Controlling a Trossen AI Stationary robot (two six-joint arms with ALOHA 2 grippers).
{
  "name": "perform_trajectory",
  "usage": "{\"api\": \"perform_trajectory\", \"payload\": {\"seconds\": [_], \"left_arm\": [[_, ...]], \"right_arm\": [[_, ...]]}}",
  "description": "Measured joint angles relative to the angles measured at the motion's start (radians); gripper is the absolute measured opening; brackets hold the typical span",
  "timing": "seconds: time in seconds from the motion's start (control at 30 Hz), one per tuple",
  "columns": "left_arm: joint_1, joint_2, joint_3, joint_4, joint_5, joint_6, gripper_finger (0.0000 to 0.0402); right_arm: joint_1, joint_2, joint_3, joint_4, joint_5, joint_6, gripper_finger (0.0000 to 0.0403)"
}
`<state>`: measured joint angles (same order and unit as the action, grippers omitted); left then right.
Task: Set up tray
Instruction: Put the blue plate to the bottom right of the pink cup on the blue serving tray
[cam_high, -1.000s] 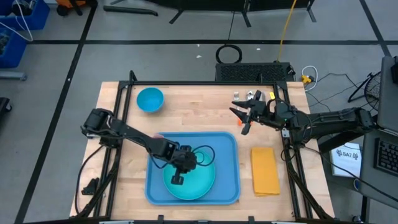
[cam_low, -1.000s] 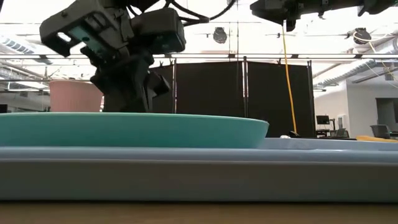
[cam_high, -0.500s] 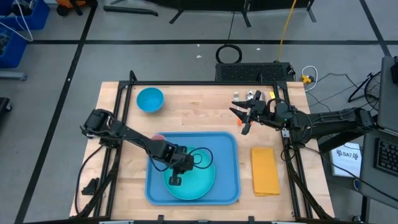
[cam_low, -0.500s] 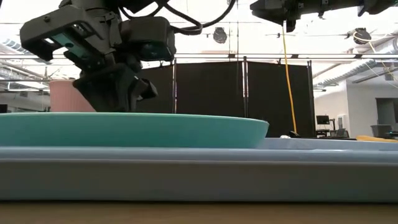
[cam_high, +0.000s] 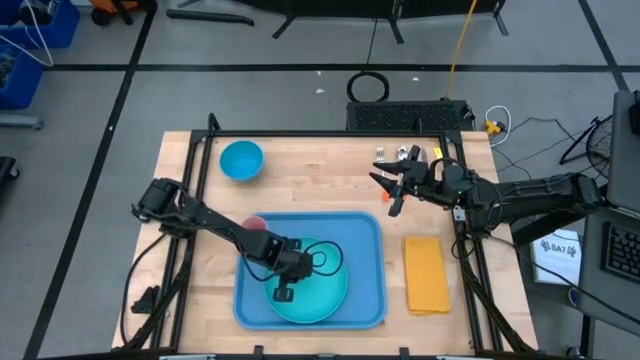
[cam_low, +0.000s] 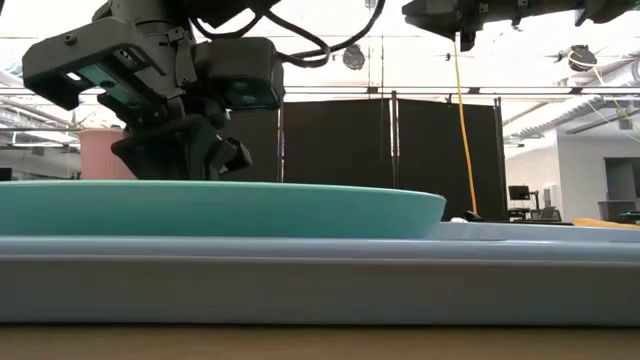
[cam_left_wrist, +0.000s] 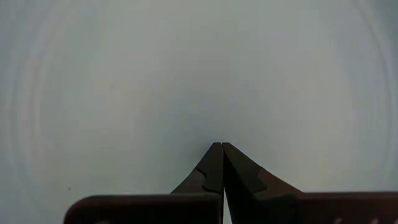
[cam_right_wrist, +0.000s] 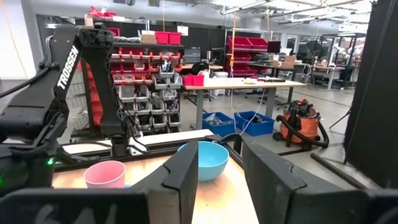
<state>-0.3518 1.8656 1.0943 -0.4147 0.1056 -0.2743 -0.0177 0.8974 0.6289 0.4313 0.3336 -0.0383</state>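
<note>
the tray (cam_high: 365, 235) lies flat at the near middle of the wooden table (cam_high: 310, 185), its long side across the table. a round turquoise plate (cam_high: 325, 295) sits inside the tray, toward its near edge; in the low view the plate (cam_low: 220, 208) rises above the tray's rim (cam_low: 320, 270).

the left gripper (cam_high: 283, 292) is down over the plate's left part, arm reaching in from the table's left edge. in the left wrist view its two dark fingers (cam_left_wrist: 211, 171) are pressed tip to tip, clenched on nothing, with only the plate's pale surface (cam_left_wrist: 186, 74) ahead of them. whether the tips touch the plate, the views do not tell. the low view shows the left gripper (cam_low: 180, 150) hanging right over the plate's left part.

the right gripper (cam_high: 387, 195) hovers over the far right of the table, well apart from the tray, fingers spread and empty; in its wrist view the fingers (cam_right_wrist: 186, 171) stand apart.

a yellow-orange napkin (cam_high: 426, 274) lies folded just right of the tray. a blue bowl (cam_high: 241, 159) sits at the far left of the table. a pink cup (cam_high: 254, 223) peeks out beside the tray's far left corner, partly under the left arm. a small metal object (cam_high: 398, 155) lies near the far right edge, too small to tell.
</note>
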Motion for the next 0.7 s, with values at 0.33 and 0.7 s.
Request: {"api": "perform_trajectory", "payload": {"seconds": [0.33,0.7], "left_arm": [[-0.011,0.002,0.0,-0.074,0.0,-0.028,0.0],[-0.032,-0.047,-0.006,-0.195,0.003,-0.077,0.0]], "right_arm": [[0.0,0.0,0.0,0.006,0.0,0.0,0.0116],[0.0,0.0,0.0,0.0,0.0,-0.001,0.0116]]}}
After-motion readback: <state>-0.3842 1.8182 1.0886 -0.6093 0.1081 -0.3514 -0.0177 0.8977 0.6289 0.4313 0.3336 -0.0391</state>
